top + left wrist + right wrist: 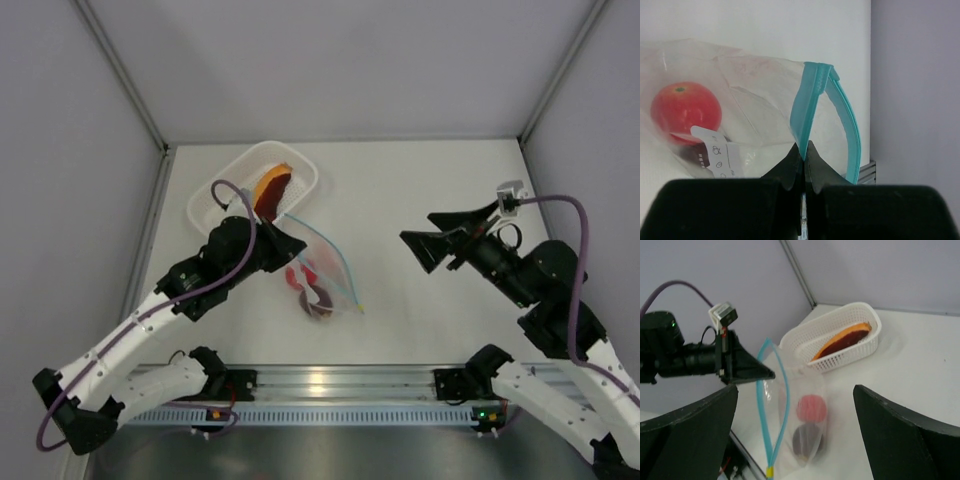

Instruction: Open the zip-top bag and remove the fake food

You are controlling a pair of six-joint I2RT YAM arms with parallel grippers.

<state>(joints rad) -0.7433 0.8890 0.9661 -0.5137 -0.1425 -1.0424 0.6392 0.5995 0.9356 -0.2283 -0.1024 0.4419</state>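
Note:
The clear zip-top bag (325, 270) lies on the white table with its mouth open, the two light blue zip strips (807, 107) spread in a loop. My left gripper (288, 240) is shut on one strip (804, 150) and holds that edge up. The red tomato (685, 111) and the dark brown round thing are inside the bag; the tomato also shows in the right wrist view (811, 409). The orange crescent slice (272, 185) lies in the white basket (215, 200). My right gripper (420, 232) is open and empty, right of the bag and facing it.
The white perforated basket (855, 347) stands at the back left, just behind the left gripper. Grey walls close the table at the back and both sides. A metal rail (330, 385) runs along the near edge.

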